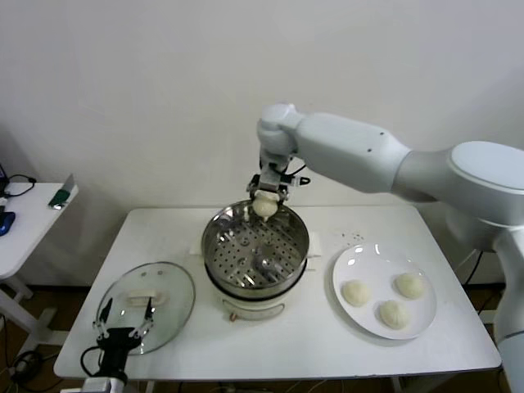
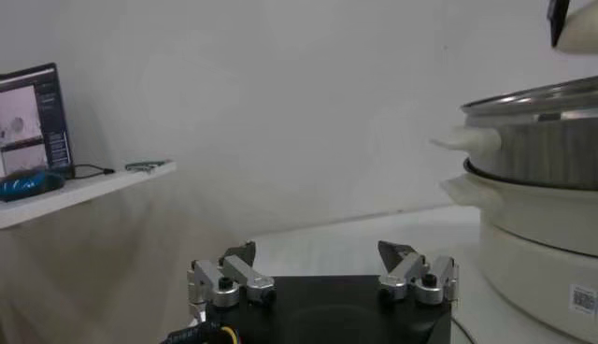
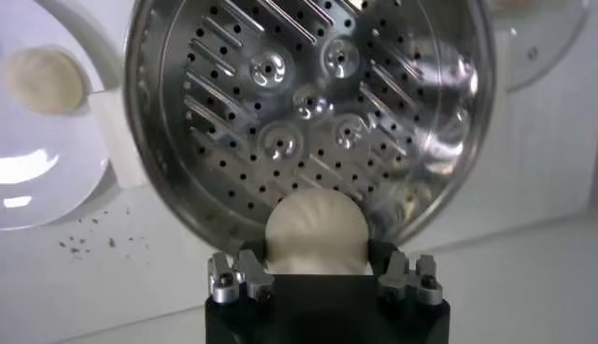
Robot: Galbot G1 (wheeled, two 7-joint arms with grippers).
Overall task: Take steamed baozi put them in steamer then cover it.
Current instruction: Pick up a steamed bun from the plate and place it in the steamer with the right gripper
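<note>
Bottom left of the head view: left gripper (image 1: 123, 326) parked at the near table edge, jaws spread wide and holding nothing, hovering over the near rim of the glass lid (image 1: 164, 282), which lies flat on the table (image 1: 311, 344) just left of the steamer. Lower right: white plate (image 1: 360, 323) with three baozi still on it, well apart from the pot. Centre: the steamer (image 1: 255, 254), shiny pot on a white base, perforated tray bare, no bun inside yet. Upper centre, above the steamer's far rim: right gripper (image 1: 267, 196), jaws partly closed on one baozi (image 1: 264, 206); in the right wrist view the bun (image 3: 316, 234) sits clamped between the fingers, with the tray directly below. Step in hand looks like the first placement: bun carried over the pot, not yet set down. Next move likely needs a short descent toward the tray, offset to one side so room is left for the other three, then a release. Watch the pot's far rim on the way down; the gripper hangs near it. Nothing else blocks the path from plate to pot. The lid comes last and is on the left arm's side. A side table (image 1: 33, 221) with small items at left is out of the way.
</note>
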